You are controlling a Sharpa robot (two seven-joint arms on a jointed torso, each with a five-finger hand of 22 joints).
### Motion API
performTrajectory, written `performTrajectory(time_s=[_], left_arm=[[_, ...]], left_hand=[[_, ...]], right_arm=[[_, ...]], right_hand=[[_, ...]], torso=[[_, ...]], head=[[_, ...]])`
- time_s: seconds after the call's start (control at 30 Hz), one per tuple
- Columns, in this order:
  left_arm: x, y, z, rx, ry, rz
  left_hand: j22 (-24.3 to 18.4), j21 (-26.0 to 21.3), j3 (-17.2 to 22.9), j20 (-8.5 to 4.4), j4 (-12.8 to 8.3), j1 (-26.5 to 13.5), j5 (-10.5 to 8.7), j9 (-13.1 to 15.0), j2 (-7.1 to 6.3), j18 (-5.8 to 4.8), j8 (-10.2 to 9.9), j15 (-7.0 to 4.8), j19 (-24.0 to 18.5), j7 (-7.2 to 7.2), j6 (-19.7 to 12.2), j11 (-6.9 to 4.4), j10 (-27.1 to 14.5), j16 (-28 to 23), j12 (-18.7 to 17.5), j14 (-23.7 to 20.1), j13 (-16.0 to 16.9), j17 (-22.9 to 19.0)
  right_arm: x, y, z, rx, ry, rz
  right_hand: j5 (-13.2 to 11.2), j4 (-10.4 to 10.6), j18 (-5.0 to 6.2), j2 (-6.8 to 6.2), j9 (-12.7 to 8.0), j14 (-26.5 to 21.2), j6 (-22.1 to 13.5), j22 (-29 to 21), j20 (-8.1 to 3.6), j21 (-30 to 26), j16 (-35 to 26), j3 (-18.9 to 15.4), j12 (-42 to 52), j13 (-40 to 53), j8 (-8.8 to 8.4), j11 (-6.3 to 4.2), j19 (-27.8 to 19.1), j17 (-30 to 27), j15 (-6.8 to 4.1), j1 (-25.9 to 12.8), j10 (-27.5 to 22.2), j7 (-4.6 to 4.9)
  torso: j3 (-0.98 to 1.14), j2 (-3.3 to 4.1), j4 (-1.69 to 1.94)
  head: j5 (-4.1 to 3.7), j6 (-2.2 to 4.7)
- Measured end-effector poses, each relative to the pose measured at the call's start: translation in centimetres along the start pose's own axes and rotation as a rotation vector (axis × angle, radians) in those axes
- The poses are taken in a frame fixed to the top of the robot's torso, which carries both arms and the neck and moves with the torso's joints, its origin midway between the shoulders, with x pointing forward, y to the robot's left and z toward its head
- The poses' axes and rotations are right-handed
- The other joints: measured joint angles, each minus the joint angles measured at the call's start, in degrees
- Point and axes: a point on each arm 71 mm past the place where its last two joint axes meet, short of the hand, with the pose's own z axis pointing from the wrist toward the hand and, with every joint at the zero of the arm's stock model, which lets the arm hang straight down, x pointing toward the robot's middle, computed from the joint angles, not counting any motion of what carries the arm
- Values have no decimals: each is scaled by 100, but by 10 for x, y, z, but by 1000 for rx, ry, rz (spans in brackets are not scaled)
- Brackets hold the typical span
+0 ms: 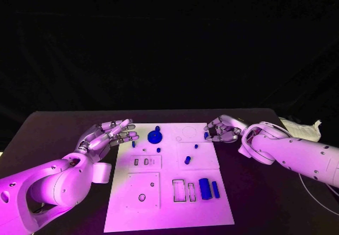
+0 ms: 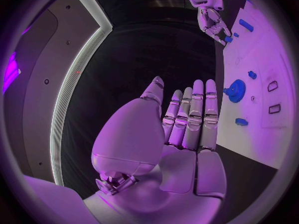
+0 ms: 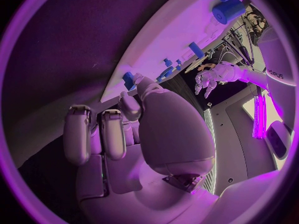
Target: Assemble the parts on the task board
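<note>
your black table point(image 1: 63, 122) carries the white task board point(image 1: 169, 205) at its middle. your left hand point(image 1: 107, 135) sits just off the board's left edge, fingers spread and holding nothing. your right hand point(image 1: 222, 130) is at the board's far right corner, fingers curled onto a small blue part point(image 1: 207, 135). a blue gear point(image 1: 155, 135) lies near the far edge, two blue blocks point(image 1: 205, 188) by the near slots, a short blue peg point(image 1: 188, 159) mid-board.

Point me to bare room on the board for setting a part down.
Free: task board near edge, below the blue blocks; also between the round gear and the right hand. Crowded: the middle, round the small peg and slots.
</note>
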Motion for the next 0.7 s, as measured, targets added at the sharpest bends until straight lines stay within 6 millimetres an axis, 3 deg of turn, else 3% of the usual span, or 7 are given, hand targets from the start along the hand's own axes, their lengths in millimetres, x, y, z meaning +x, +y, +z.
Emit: performTrajectory(time_s=[0.43,0.53,0.7], left_arm=[[0,0,0,-1,0,0],[0,0,0,-1,1,0],[0,0,0,-1,1,0]], left_hand=[[1,0,0,0,0,0,0,0,0,0,0,0,0,0,0,0,0,0,0,0,0,-1],[1,0,0,0,0,0,0,0,0,0,0,0,0,0,0,0,0,0,0,0,0,-1],[1,0,0,0,0,0,0,0,0,0,0,0,0,0,0,0,0,0,0,0,0,-1]], right_arm=[[6,0,1,0,20,10],[7,1,2,0,22,11],[8,1,3,-1,25,13]], right_hand=[[0,-17,0,31,23,0,130,18,0,0,0,-15,39,52,0,0,0,-1,0,31,1,-18],[0,-40,0,64,41,0,222,23,0,0,0,8,40,62,44,0,0,-1,0,58,1,-34],[-61,-104,0,236,89,0,479,48,-3,0,21,72,68,90,155,-47,3,-1,0,93,56,-88]], torso=[[-4,-2,2],[-4,-2,2],[-4,-3,2]], head=[[2,-8],[0,-13],[-5,-23]])
